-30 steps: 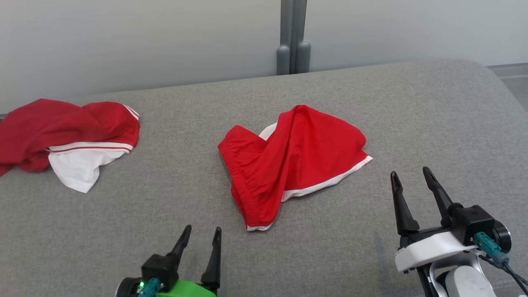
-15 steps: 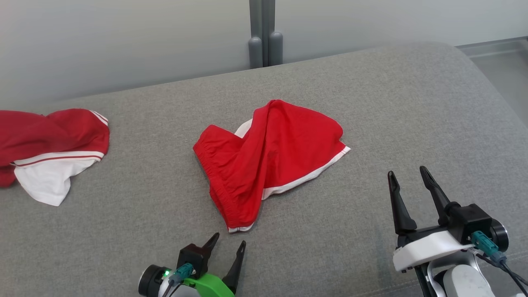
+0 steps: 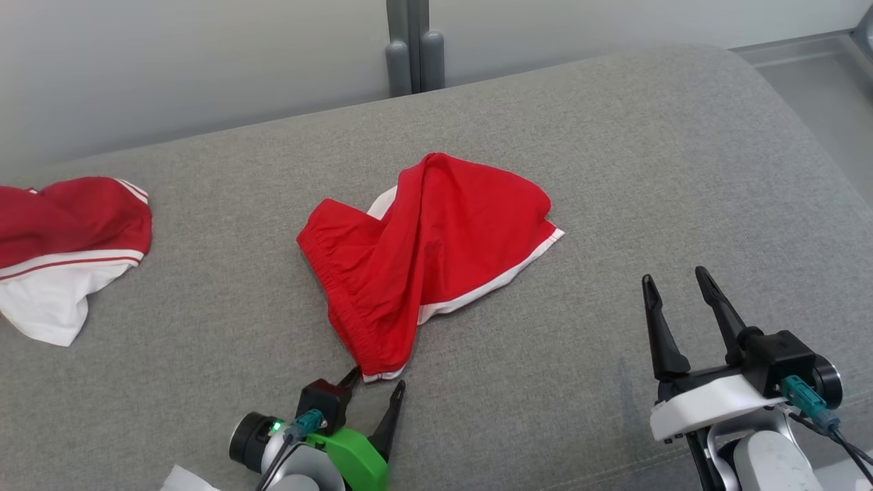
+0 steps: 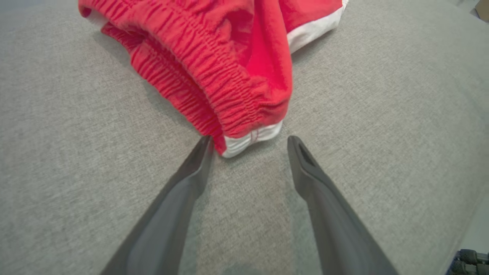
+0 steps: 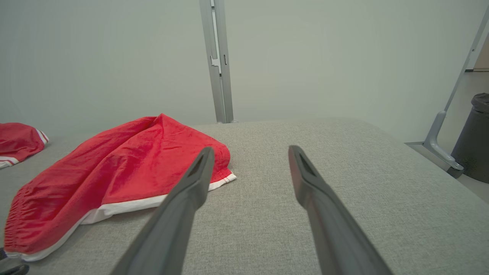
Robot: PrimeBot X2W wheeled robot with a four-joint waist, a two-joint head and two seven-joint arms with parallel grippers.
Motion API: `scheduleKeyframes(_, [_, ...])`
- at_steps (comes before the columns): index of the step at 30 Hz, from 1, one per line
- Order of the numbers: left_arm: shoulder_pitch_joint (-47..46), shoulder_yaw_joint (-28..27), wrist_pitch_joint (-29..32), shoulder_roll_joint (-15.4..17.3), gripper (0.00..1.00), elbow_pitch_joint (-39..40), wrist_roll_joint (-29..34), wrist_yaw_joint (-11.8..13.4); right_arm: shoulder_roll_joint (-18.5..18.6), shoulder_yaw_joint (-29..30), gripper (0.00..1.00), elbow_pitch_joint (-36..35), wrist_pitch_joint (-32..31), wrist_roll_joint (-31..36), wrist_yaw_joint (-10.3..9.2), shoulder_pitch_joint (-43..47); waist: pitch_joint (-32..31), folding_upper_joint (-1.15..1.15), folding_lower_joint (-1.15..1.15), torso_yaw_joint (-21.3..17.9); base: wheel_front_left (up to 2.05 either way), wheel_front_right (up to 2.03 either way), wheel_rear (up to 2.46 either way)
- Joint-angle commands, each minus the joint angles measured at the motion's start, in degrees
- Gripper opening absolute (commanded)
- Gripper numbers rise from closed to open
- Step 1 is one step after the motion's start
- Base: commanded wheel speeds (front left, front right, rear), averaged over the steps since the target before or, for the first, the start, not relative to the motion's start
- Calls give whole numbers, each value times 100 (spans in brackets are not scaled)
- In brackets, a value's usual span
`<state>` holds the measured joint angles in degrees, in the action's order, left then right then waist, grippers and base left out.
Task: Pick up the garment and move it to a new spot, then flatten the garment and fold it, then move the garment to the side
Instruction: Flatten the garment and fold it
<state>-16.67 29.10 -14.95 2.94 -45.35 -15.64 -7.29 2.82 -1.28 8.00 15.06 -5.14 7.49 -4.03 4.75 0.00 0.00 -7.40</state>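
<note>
Two grippers: we log a left gripper [image 3: 377, 378] and a right gripper [image 3: 674, 275], both over the near part of the surface.
Left gripper, state: released, its fingers spread. In our left wrist view the tips sit at the near corner of the garment [image 3: 423, 259], one on either side of it.
Left gripper, contact: the tip on that view's left is at the very edge of the gathered waistband. We cannot tell whether it touches. The other tip stands just apart from the cloth.
Right gripper, state: released, fingers wide apart, well off to the right of the garment and clear of it.
Garment, kind: red shorts with an elastic waistband and a white hem band.
Garment, place: near the middle of the grey cushion [image 3: 648, 170], lying crumpled. One fold is heaped over the rest, and the waistband corner points toward us.
Second garment [image 3: 61, 232]: red and white with thin stripes, bunched at the far left of the cushion, well apart from the shorts.
Backdrop: a pale wall [image 3: 204, 61] with a metal post [image 3: 409, 48] behind the cushion's far edge.
Side item: a dark bin [image 5: 477, 137] on the floor, seen in our right wrist view.
</note>
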Motion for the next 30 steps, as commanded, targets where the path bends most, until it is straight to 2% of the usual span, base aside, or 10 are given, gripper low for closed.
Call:
scheduleKeyframes(1, [-101, 24, -29, 11, 100, 35, -38, -13, 15, 15, 100, -22, 18, -19, 1, -75, 20, 0, 0, -8, 0, 0, 0])
scheduleKeyframes(2, [-102, 50, -29, 10, 96, 91, -15, -15, 15, 22, 100, -24, 18, -22, 1, -76, 29, 0, 0, -8, 0, 0, 0])
scheduleKeyframes(6, [-19, 12, -25, 14, 49, 367, 78, -17, 14, 40, 100, -32, 18, -31, 1, -87, 52, 0, 0, -6, 0, 0, 0])
scheduleKeyframes(10, [13, 74, -26, 14, 28, 314, 171, -20, 15, 44, 100, -14, 18, -32, 1, -105, 72, 0, 0, -16, 0, 0, 0])
scheduleKeyframes(14, [-49, 145, -24, 13, 40, 62, 205, -22, 15, 37, 100, 13, 18, -38, 1, -116, 86, 0, 0, -35, 0, 0, 0])
scheduleKeyframes(16, [-110, 165, -18, 13, 65, -76, 215, -23, 14, 32, 100, 21, 18, -40, 1, -129, 92, 0, 0, -46, 0, 0, 0])
scheduleKeyframes(17, [-130, 164, -14, 12, 68, -122, 210, -20, 15, 32, 100, 22, 18, -44, 1, -136, 96, 0, 0, -52, 0, 0, 0])
scheduleKeyframes(19, [-157, 141, -15, 12, 56, -138, 174, -19, 15, 42, 100, 12, 18, -52, 1, -147, 102, 0, 0, -58, 0, 0, 0])
scheduleKeyframes(23, [-164, 90, -16, 10, 0, -34, 136, -20, 15, 88, 100, -12, 18, -48, 1, -138, 107, 0, 0, -43, 0, 0, 0])
scheduleKeyframes(30, [36, -242, -19, 86, 0, 424, 79, 24, 14, 131, 100, 25, 18, -73, 1, -89, 82, 0, 0, 89, 0, 0, 0])
